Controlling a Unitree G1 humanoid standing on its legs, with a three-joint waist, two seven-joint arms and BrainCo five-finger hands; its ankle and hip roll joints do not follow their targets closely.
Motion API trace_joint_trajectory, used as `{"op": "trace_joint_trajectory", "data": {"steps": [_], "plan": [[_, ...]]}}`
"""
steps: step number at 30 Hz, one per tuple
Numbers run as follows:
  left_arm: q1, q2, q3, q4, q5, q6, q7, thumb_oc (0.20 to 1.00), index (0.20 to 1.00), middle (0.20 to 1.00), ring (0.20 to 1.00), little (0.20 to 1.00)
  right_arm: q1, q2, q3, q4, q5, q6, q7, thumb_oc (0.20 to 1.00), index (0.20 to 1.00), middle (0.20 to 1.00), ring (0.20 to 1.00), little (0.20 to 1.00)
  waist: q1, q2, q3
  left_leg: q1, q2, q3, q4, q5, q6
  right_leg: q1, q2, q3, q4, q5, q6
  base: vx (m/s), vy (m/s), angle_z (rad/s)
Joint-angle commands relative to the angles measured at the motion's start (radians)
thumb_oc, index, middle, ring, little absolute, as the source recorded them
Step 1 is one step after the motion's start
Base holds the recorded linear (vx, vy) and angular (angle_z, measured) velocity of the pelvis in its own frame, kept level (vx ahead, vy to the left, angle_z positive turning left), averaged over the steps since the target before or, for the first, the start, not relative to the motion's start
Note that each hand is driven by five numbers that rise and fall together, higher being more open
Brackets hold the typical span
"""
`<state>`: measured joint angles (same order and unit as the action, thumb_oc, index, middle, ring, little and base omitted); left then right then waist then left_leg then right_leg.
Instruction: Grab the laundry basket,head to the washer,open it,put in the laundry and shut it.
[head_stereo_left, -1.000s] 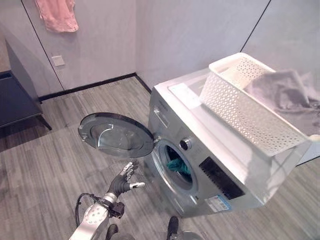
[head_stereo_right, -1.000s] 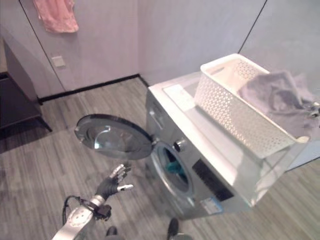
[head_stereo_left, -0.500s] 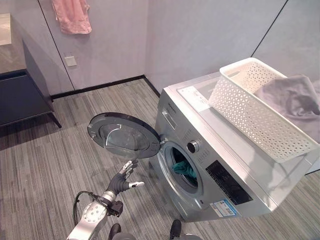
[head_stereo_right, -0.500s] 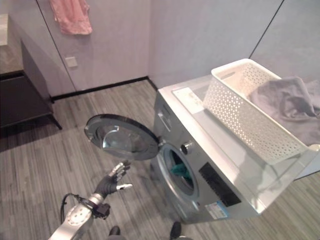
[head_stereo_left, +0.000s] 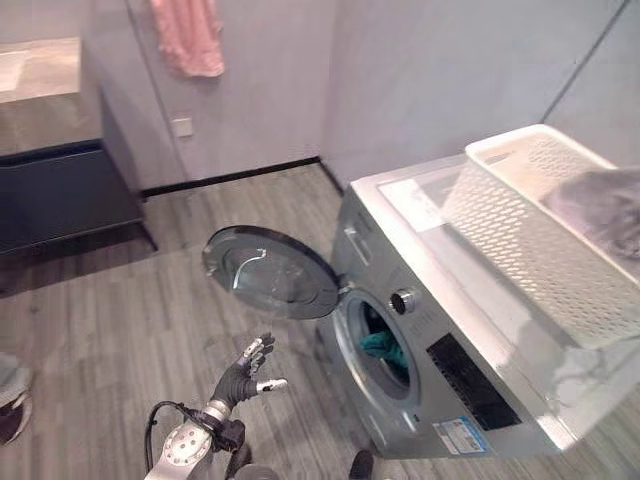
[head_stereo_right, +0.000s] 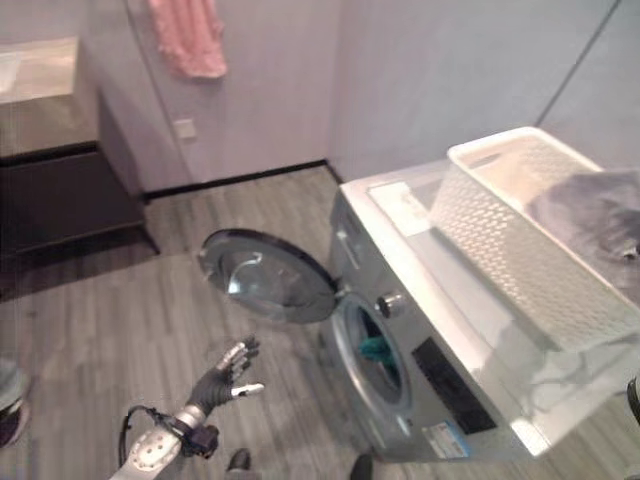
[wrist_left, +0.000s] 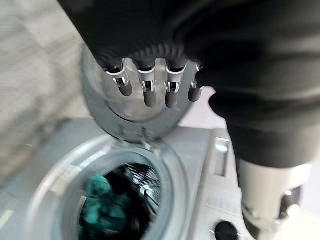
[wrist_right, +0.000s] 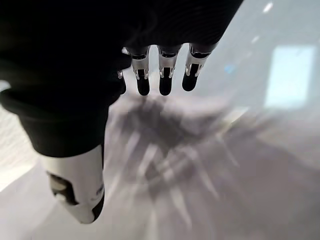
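Fingers of the left hand (head_stereo_left: 243, 375) spread, empty, beside the open washer door (head_stereo_left: 270, 271); right hand (wrist_right: 150, 75) fingers straight above grey laundry (wrist_right: 165, 150).

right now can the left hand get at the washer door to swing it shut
Probably yes. The left hand is open and holds nothing, and it hovers just below the open washer door with only bare floor between them. The door stands wide open, clear of the washer, so nothing looks to block a push.

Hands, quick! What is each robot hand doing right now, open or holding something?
Left hand: open, fingers spread, holding nothing, near the washer door.
Right hand: open, fingers straight, holding nothing, above grey laundry.
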<state>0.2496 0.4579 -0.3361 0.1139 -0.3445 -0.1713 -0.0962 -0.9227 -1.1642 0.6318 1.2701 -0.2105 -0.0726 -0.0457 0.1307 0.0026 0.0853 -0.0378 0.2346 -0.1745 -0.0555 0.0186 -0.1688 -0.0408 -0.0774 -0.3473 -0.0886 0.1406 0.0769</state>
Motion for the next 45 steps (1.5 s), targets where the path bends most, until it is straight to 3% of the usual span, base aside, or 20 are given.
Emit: {"op": "trace_joint_trajectory", "data": {"steps": [1,7,8,9,16,20,21,22,23,32,45], "plan": [[-0.055,0.055,-0.015,-0.109,-0.002,-0.064,-0.001,1.0,1.0,1.0,1.0,1.0,-0.176,-0.033,0.048,0.04,0.031,-0.003,-0.027,1.0,1.0,1.0,1.0,1.0,0.004,-0.084,0.09,0.015,0.021,0.018,-0.009,0.013,0.009,0.075,-0.046,0.021,0.002,-0.195,0.034,-0.01,-0.025,0.07],[-0.057,0.057,-0.015,-0.112,-0.017,-0.071,-0.002,1.0,1.0,1.0,1.0,1.0,-0.177,-0.028,0.039,0.049,0.042,-0.004,-0.029,1.0,1.0,1.0,1.0,1.0,0.019,-0.062,0.114,-0.02,0.015,0.004,-0.009,0.033,0.005,0.056,-0.046,0.012,0.002,-0.199,0.029,0.0,-0.025,0.05],[-0.057,0.058,-0.015,-0.112,-0.018,-0.071,-0.002,1.0,1.0,1.0,1.0,1.0,-0.179,-0.03,0.04,0.051,0.043,-0.003,-0.029,0.934,0.934,0.934,0.934,0.934,0.019,-0.06,0.116,-0.024,0.014,0.003,-0.009,0.034,0.004,0.053,-0.047,0.011,0.002,-0.199,0.029,0.0,-0.03,0.03],[-0.057,0.058,-0.014,-0.113,-0.019,-0.071,-0.001,1.0,1.0,1.0,1.0,1.0,-0.182,-0.032,0.042,0.054,0.042,-0.003,-0.029,0.922,0.922,0.922,0.922,0.922,0.02,-0.059,0.118,-0.028,0.013,0.001,-0.009,0.036,0.004,0.052,-0.047,0.009,0.002,-0.201,0.028,0.0,-0.021,0.05],[-0.059,0.059,-0.015,-0.117,-0.027,-0.069,-0.002,1.0,1.0,1.0,1.0,1.0,-0.189,-0.04,0.044,0.086,0.053,0.007,-0.006,0.915,0.915,0.915,0.915,0.915,0.024,-0.052,0.128,-0.039,0.015,-0.009,-0.011,0.048,0.0,0.047,-0.046,-0.001,0.002,-0.205,0.024,0.0,-0.027,0.07],[-0.063,0.062,-0.016,-0.119,-0.031,-0.07,-0.008,1.0,1.0,1.0,1.0,1.0,-0.19,-0.037,0.031,0.105,0.095,0.011,0.023,0.809,0.809,0.809,0.809,0.809,0.03,-0.046,0.134,-0.043,0.018,-0.012,-0.015,0.059,-0.004,0.041,-0.04,0.001,0.003,-0.209,0.021,-0.01,-0.049,0.04],[-0.064,0.067,-0.015,-0.118,-0.034,-0.073,-0.01,1.0,1.0,1.0,1.0,1.0,-0.186,-0.038,0.018,0.113,0.122,0.016,0.041,0.595,0.595,0.595,0.595,0.595,0.034,-0.041,0.14,-0.049,0.02,-0.014,-0.014,0.071,-0.006,0.033,-0.038,0.0,0.005,-0.21,0.018,-0.03,-0.06,0.05],[-0.063,0.07,-0.015,-0.12,-0.037,-0.073,-0.014,1.0,1.0,1.0,1.0,1.0,-0.18,-0.039,0.01,0.122,0.14,0.02,0.058,0.536,0.536,0.536,0.536,0.536,0.037,-0.035,0.145,-0.056,0.023,-0.015,-0.012,0.082,-0.008,0.026,-0.036,0.001,0.007,-0.211,0.016,-0.03,-0.077,0.03],[-0.062,0.071,-0.014,-0.121,-0.04,-0.072,-0.017,1.0,1.0,1.0,1.0,1.0,-0.179,-0.042,0.01,0.126,0.151,0.02,0.07,0.2,0.2,0.2,0.2,0.2,0.042,-0.03,0.15,-0.054,0.027,-0.012,-0.012,0.086,-0.011,0.024,-0.032,0.005,0.011,-0.216,0.013,-0.02,-0.056,0.02],[-0.062,0.067,-0.017,-0.12,-0.04,-0.068,-0.015,1.0,1.0,1.0,1.0,1.0,-0.186,-0.028,-0.02,0.098,0.219,0.006,0.052,0.2,0.2,0.2,0.2,0.2,0.023,-0.037,0.156,-0.054,0.032,0.007,-0.014,0.089,-0.005,0.007,-0.027,0.017,0.019,-0.216,0.015,0.0,-0.006,-0.03],[-0.062,0.1,0.019,-0.12,-0.009,-0.053,0.023,1.0,1.0,1.0,1.0,1.0,-0.371,-0.057,-0.025,0.031,0.246,0.014,-0.152,0.2,0.2,0.2,0.2,0.2,-0.013,-0.101,0.103,0.02,0.03,0.037,-0.025,0.01,0.01,0.066,-0.035,0.036,0.014,-0.206,0.029,0.02,0.039,-0.03]]}}
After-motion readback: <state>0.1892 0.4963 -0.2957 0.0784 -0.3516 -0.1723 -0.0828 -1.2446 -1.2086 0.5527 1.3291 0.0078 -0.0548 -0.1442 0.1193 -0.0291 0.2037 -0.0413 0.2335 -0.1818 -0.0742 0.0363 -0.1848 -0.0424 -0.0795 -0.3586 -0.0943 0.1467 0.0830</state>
